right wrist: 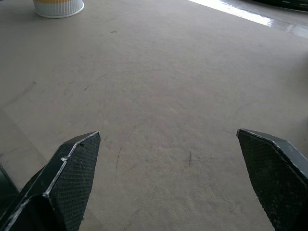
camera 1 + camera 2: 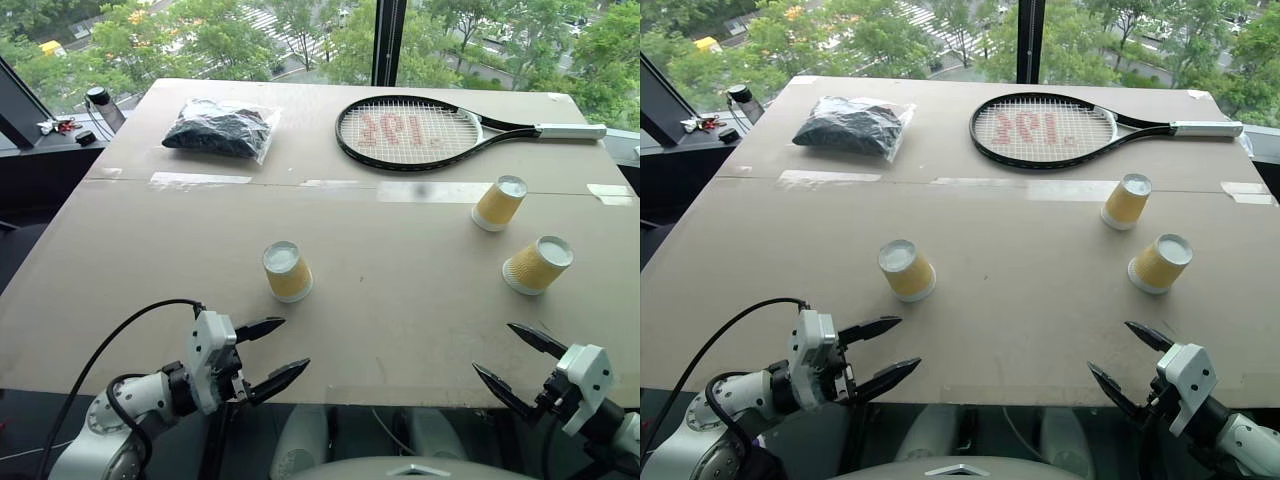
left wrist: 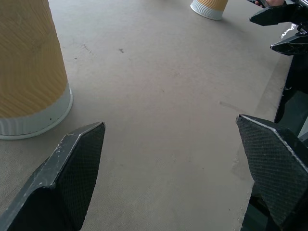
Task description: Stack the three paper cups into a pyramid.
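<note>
Three cups [image 2: 288,271] [image 2: 499,203] [image 2: 538,265] stand upside down, apart, nearer than the racket [image 2: 410,132] (nothing stacked); both grippers [image 2: 275,352] [image 2: 520,366] wait empty, fingers wide, ready to grasp.

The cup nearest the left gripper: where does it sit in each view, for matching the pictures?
Left eye view: the cup stands upside down, left of centre, just beyond the left gripper.
Right eye view: same cup, left of centre.
Left wrist view: close by one fingertip.
Right wrist view: cannot tell; one cup base shows.
Shared landmark: the racket.
</note>
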Robot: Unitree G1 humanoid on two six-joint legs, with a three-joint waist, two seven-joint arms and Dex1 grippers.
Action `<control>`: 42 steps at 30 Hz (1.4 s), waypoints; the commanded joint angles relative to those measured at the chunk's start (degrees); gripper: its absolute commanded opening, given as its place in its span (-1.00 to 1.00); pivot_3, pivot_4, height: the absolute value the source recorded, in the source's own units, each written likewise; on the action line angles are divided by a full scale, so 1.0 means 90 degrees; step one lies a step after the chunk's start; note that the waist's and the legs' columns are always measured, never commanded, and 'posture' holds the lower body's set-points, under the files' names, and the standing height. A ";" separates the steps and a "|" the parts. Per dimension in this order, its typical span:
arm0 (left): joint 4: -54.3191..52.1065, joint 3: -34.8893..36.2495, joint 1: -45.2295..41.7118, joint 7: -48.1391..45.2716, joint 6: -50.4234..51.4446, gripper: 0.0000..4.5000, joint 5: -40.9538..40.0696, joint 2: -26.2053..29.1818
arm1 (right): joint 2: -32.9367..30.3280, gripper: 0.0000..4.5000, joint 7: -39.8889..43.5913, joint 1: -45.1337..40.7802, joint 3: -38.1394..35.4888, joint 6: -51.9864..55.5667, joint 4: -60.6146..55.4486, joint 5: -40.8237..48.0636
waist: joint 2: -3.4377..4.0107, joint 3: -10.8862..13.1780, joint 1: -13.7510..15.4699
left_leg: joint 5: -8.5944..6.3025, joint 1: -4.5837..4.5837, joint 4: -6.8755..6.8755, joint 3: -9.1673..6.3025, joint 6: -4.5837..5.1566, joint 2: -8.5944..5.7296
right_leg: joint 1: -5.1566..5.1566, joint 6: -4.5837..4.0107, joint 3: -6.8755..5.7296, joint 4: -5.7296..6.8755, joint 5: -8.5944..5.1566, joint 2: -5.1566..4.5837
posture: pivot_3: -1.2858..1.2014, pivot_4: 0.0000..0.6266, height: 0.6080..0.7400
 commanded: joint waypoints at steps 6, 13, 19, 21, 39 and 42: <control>0.0292 0.1340 -0.0169 0.0576 -0.0204 0.99 -0.0727 -0.0562 | -0.0260 1.00 0.0462 -0.1141 0.0619 0.0463 -0.0943 0.1157 | 0.0003 -0.0003 -0.0056 | 0.0000 0.0006 0.0012 -0.0009 0.0000 0.0012 | 0.0007 0.0017 -0.0005 0.0005 0.0011 -0.0010 | 0.03 -0.52 1.00; 0.0627 0.1396 -0.1047 0.0817 -0.0050 0.99 -0.0519 -0.0265 | -0.0830 1.00 0.1024 -0.1457 0.0961 0.0841 -0.1504 0.1736 | -0.0009 -0.0005 0.0033 | -0.0001 0.0001 0.0022 -0.0029 0.0002 -0.0007 | 0.0024 0.0021 -0.0034 -0.0001 0.0012 0.0002 | 0.03 -0.52 1.00; 0.1217 0.0938 -0.1841 0.0484 0.0037 0.99 -0.0287 0.0017 | -0.0926 1.00 0.1083 -0.1531 0.0912 0.0820 -0.1669 0.1863 | -0.0011 -0.0007 -0.0032 | -0.0001 0.0018 0.0022 -0.0037 0.0002 -0.0009 | 0.0045 0.0021 -0.0047 0.0001 0.0012 0.0007 | 0.03 -0.52 1.00; 0.1441 0.0813 -0.2038 0.0333 0.0043 0.99 -0.0240 0.0091 | -0.0888 1.00 0.1009 -0.1577 0.0872 0.0849 -0.1707 0.1959 | -0.0010 -0.0006 -0.0030 | -0.0001 0.0017 0.0022 -0.0034 0.0002 -0.0008 | 0.0042 0.0021 -0.0044 0.0002 0.0013 0.0010 | 0.03 -0.52 1.00; 0.3144 -0.0256 -0.3662 -0.0711 -0.0661 0.49 0.0407 -0.0109 | -0.0494 1.00 0.0241 -0.1115 0.0894 0.0668 -0.2121 0.1575 | -0.0009 -0.0006 -0.0004 | -0.0001 0.0015 0.0023 -0.0037 0.0002 -0.0010 | 0.0041 0.0022 -0.0048 0.0006 0.0013 0.0010 | 0.03 -0.52 1.00; 0.3340 -0.0317 -0.3826 -0.0800 -0.0763 -0.05 0.0456 -0.0154 | -0.0453 1.00 0.0126 -0.1095 0.0931 0.0684 -0.2180 0.1490 | -0.0009 -0.0006 -0.0002 | -0.0001 0.0015 0.0024 -0.0036 0.0002 -0.0010 | 0.0042 0.0023 -0.0048 0.0006 0.0013 0.0010 | 0.03 -0.52 1.00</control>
